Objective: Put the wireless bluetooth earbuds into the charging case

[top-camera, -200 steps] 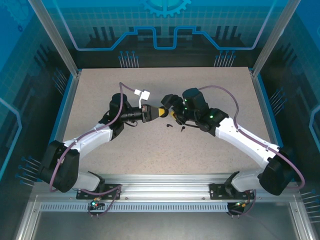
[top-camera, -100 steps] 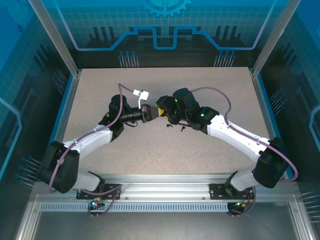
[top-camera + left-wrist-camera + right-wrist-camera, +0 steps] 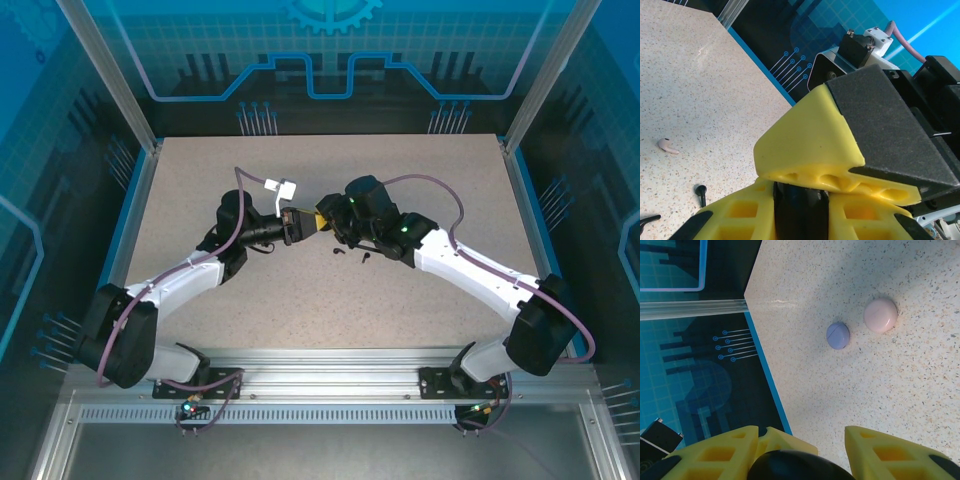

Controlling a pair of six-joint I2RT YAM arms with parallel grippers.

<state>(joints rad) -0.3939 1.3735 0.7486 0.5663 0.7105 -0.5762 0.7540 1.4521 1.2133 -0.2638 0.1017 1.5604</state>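
My left gripper (image 3: 308, 223) (image 3: 800, 202) is shut on a black round charging case (image 3: 801, 212), held above the middle of the table. My right gripper (image 3: 330, 214) (image 3: 800, 452) meets it from the right. Its yellow jaws stand partly apart around the same black case (image 3: 792, 466), with a gap on the right side. One right finger (image 3: 810, 145) lies over the case's top edge. Two black earbuds (image 3: 340, 251) (image 3: 365, 257) lie on the table just below the grippers. A black earbud (image 3: 701, 192) and a pale pink earbud (image 3: 667, 145) show in the left wrist view.
A lavender round case (image 3: 838, 335) and a pale pink round case (image 3: 880, 315) sit shut side by side on the speckled table (image 3: 400, 310). Blue-edged walls (image 3: 765, 370) ring the table. A white connector (image 3: 283, 187) on the left arm's cable hangs above the grippers.
My right gripper has moved left up to the left gripper and narrowed its jaws around the black case. The left arm has stayed put.
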